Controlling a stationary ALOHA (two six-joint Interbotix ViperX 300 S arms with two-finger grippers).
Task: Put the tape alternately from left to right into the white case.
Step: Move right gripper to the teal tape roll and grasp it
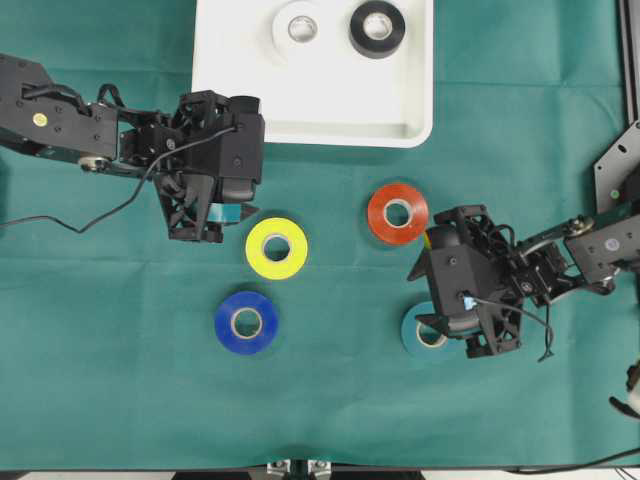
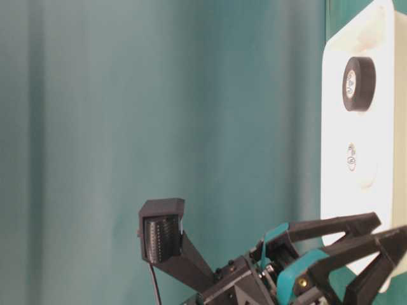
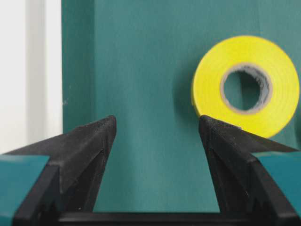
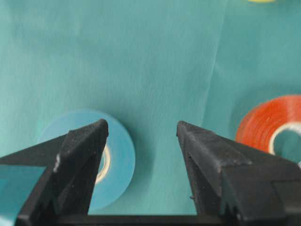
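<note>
The white case (image 1: 312, 100) lies at the back, with a white tape roll (image 1: 300, 28) and a black roll (image 1: 377, 28) inside it. On the green cloth lie a yellow roll (image 1: 276, 248), a dark blue roll (image 1: 246, 322), a red roll (image 1: 398, 213) and a light blue roll (image 1: 422, 335). My left gripper (image 3: 157, 120) hangs open between the case and the yellow roll (image 3: 247, 84), holding nothing. My right gripper (image 4: 142, 123) is open too. One of its fingers (image 4: 80, 155) is above the light blue roll (image 4: 120, 160), and the red roll (image 4: 270, 125) lies off to its other side.
The green cloth (image 1: 120, 380) covers the whole table. A black cable (image 1: 90, 215) trails from the left arm. The case (image 2: 334, 127) stands close behind the left arm in the table-level view. A metal frame (image 1: 630, 60) runs along the right edge.
</note>
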